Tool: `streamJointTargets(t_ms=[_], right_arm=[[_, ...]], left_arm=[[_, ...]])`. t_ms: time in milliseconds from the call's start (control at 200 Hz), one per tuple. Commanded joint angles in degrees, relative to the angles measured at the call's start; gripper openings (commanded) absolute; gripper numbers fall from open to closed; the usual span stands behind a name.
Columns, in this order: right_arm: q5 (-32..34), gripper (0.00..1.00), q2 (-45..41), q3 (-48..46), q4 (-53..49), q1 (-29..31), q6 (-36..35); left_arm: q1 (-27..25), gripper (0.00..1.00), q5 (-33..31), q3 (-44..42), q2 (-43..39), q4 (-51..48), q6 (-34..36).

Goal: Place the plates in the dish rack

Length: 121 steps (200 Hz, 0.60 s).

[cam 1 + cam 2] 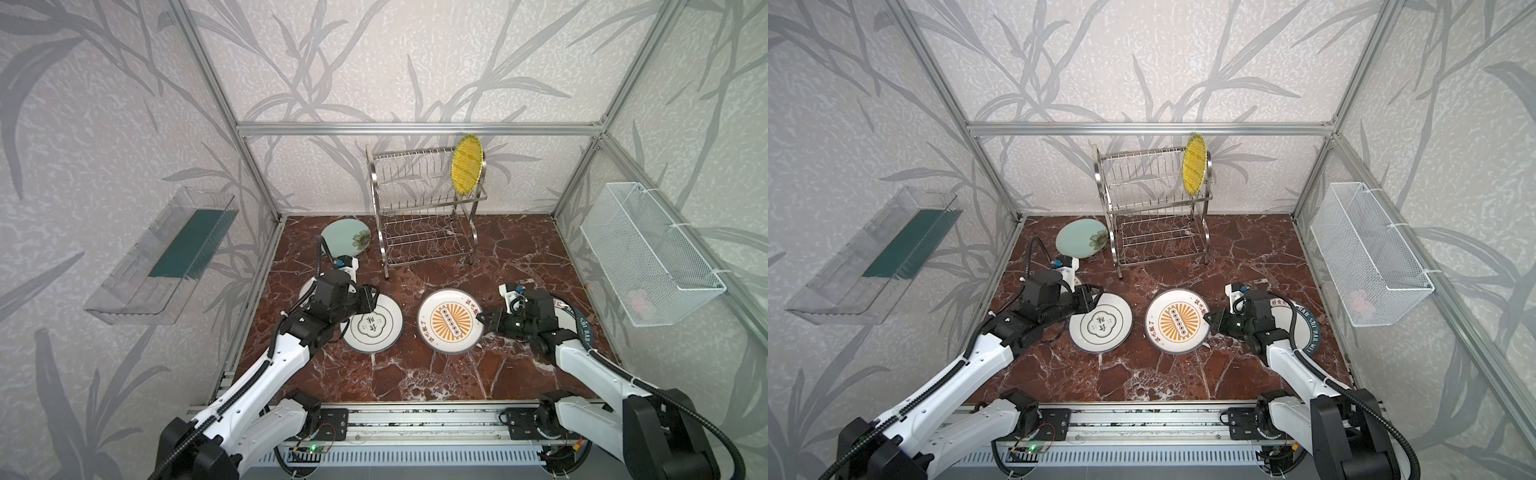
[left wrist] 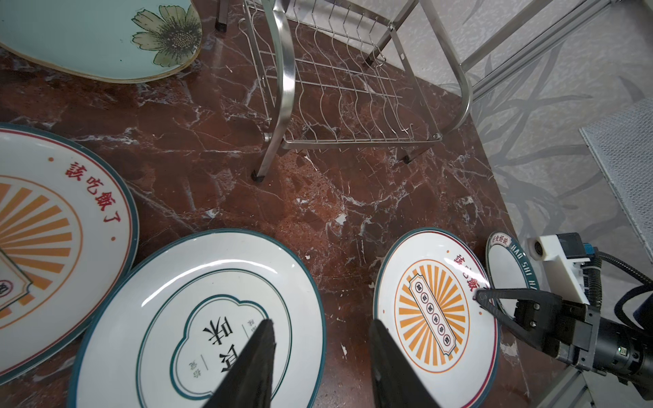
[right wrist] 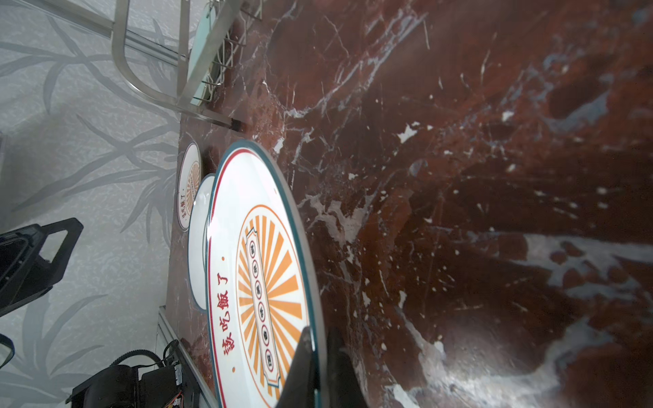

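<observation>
My right gripper [image 3: 318, 339] is pinched shut on the rim of a sunburst plate [image 1: 451, 321], at the plate's 3 o'clock edge. My left gripper [image 2: 321, 328] hangs half open over the quatrefoil plate [image 1: 372, 328], holding nothing. To lift well, I judge I should keep the thin-rim pinch firm and tip the plate upright. The rack [image 1: 415, 208] stands at 12 o'clock. A yellow plate [image 1: 466, 168] stands upright in its top tier, and the lower tier is bare. The basket [image 1: 648, 249] at 3 o'clock holds something pale that I cannot identify.
</observation>
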Motion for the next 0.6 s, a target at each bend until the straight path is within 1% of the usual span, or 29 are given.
streamJointTargets(t_ms=[0, 110, 125, 270, 505, 600], right_arm=[[-2.4, 0.0, 0.2, 4.0, 1.7, -0.2, -0.7], [-3.7, 0.0, 1.9, 5.0, 5.5, -0.3, 0.1], [-3.9, 0.0, 2.3, 5.1, 6.4, -0.2, 2.0], [-6.0, 0.0, 4.8, 5.2, 12.3, -0.1, 5.1], [-7.4, 0.0, 6.8, 5.5, 19.2, 0.8, 8.8], [-7.4, 0.0, 6.8, 5.5, 20.5, 1.3, 9.5]], left_arm=[[-0.7, 0.42, 3.5, -1.4, 1.3, 4.1, -1.9], [-1.3, 0.42, 5.6, -2.8, 2.7, 8.2, -3.8], [-1.5, 0.42, 5.7, -3.1, 2.8, 8.8, -4.3], [-3.1, 0.42, 6.1, -5.3, 4.1, 13.7, -6.5], [-6.2, 0.42, 7.1, -5.0, 7.7, 16.8, -7.4], [-7.2, 0.42, 7.1, -4.5, 8.9, 17.4, -7.4]])
